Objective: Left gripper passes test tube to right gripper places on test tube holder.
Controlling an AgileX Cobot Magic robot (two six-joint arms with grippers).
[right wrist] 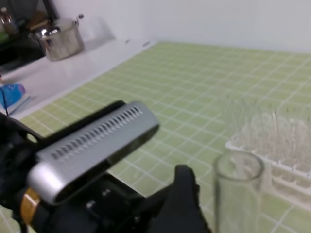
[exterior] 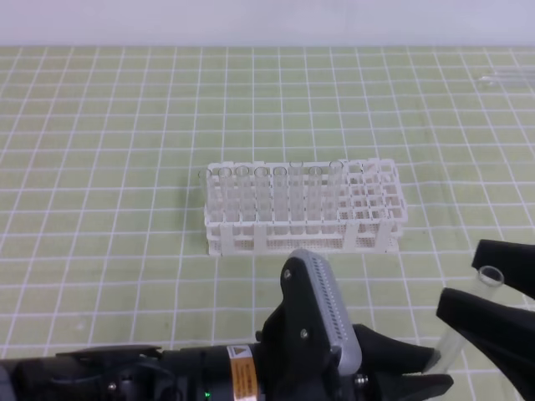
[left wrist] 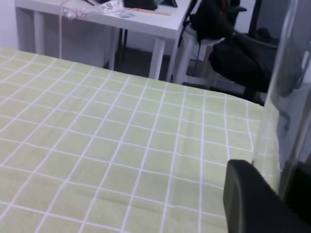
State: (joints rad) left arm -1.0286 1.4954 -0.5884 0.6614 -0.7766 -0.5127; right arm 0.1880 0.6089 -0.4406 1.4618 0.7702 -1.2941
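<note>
We're looking at a robot test room set up in an office-like space. The desk (exterior: 100,125) wears a pale green cloth with a white grid, and a white test tube holder (exterior: 305,209) stands on it, lab-style. Behind it stands a white table (left wrist: 121,19) strewn with small items, a dark office chair (left wrist: 243,53) beside it. Off to one side, a steel pot (right wrist: 59,41) sits on a white counter (right wrist: 73,68).
</note>
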